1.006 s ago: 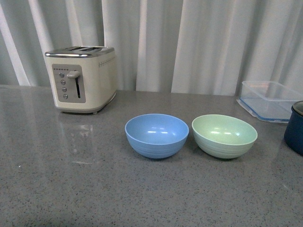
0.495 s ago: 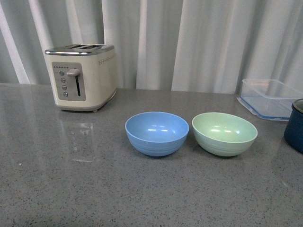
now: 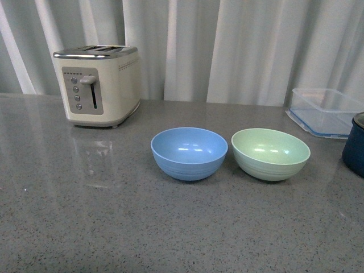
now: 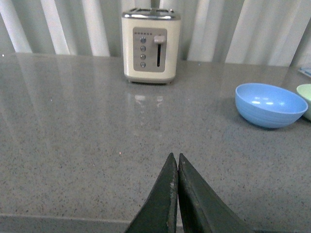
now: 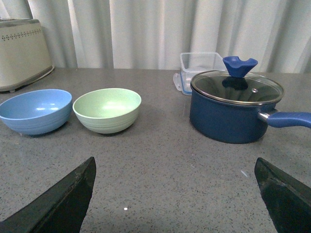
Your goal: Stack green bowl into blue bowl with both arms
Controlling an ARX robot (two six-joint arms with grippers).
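The left gripper [image 4: 174, 161] has its two flat black fingers [image 4: 160, 204] pressed together, tip against tip, with nothing between them. It points forward and nearly level, low over the near edge of the grey countertop [image 4: 73, 145]. Ahead of it and toward the robot's right sits the blue bowl [image 4: 270, 104], upright and empty, well apart from the tips. Just beyond the blue bowl on that same side, only a sliver of the green bowl [image 4: 305, 99] shows. Farther ahead, the cream toaster [image 4: 150, 44] stands against the pale curtain [image 4: 68, 24].

The right gripper [image 5: 175, 162] is spread wide and empty, its fingers [image 5: 63, 199] far apart over the bare counter, also aimed forward and level. Ahead of it and toward the robot's left, the green bowl [image 5: 107, 109] rests upright and empty, with the blue bowl [image 5: 35, 110] close beside it on its far side. In the front view a narrow gap separates the two rims. Ahead and toward the right stands a navy pot [image 5: 235, 109] with a glass lid, and a clear container [image 5: 199, 63] sits behind it.

Neither arm shows in the front view, where the blue bowl [image 3: 189, 152] and the green bowl [image 3: 271, 153] stand side by side.
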